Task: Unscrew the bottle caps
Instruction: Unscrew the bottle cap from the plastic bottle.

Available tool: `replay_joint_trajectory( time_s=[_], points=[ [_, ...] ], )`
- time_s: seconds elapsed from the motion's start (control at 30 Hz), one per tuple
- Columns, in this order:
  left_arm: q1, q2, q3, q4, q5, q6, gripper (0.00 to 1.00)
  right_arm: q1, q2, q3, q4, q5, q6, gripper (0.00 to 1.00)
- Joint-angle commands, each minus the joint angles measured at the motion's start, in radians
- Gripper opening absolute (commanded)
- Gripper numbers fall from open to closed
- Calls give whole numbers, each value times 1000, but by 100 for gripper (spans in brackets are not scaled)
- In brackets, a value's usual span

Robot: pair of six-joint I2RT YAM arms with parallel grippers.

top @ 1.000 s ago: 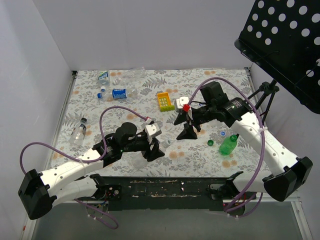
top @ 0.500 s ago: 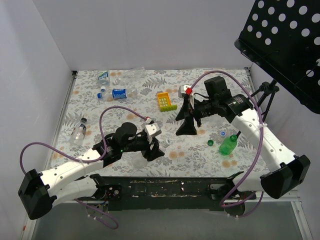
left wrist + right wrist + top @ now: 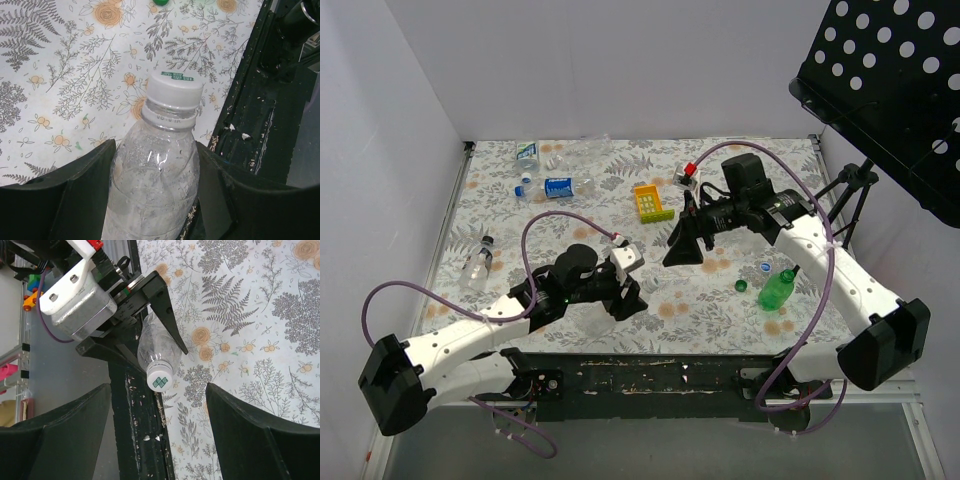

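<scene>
My left gripper (image 3: pixel 626 300) is shut on a clear bottle (image 3: pixel 603 320) and holds it above the near part of the table. In the left wrist view the bottle (image 3: pixel 155 170) fills the gap between my black fingers (image 3: pixel 75 195), and its white cap (image 3: pixel 173 89) is screwed on, pointing away. My right gripper (image 3: pixel 682 250) is open and empty, up and to the right of that bottle. In the right wrist view the bottle (image 3: pixel 157 347) and its cap (image 3: pixel 160 379) sit ahead of my spread fingers (image 3: pixel 265 435), not touching them.
A green bottle (image 3: pixel 778 290) lies at the right, with a loose green cap (image 3: pixel 741 285) and a blue cap (image 3: pixel 764 267) beside it. A yellow block (image 3: pixel 650 202) sits mid-table. Several more bottles (image 3: pixel 558 187) lie at the back left. The black front rail (image 3: pixel 265 130) runs along the near edge.
My right gripper has swung a little left and back, turning its open fingers toward the bottle held by the left gripper. The left arm has barely moved.
</scene>
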Motion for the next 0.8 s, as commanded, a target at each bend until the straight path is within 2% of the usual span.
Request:
replay_joint_trajectory(
  time_s=[0.0, 0.33, 0.63, 0.77],
  points=[
    [1, 6, 48, 1, -28, 4, 0, -3, 6, -5, 57, 13, 89, 83],
    [1, 31, 63, -1, -44, 1, 0, 5, 49, -16, 54, 18, 155, 83],
    [1, 45, 79, 1, -60, -10, 0, 85, 95, -25, 22, 152, 138, 83],
    [1, 46, 79, 4, -73, -16, 0, 105, 109, -45, 20, 166, 138, 80]
  ],
)
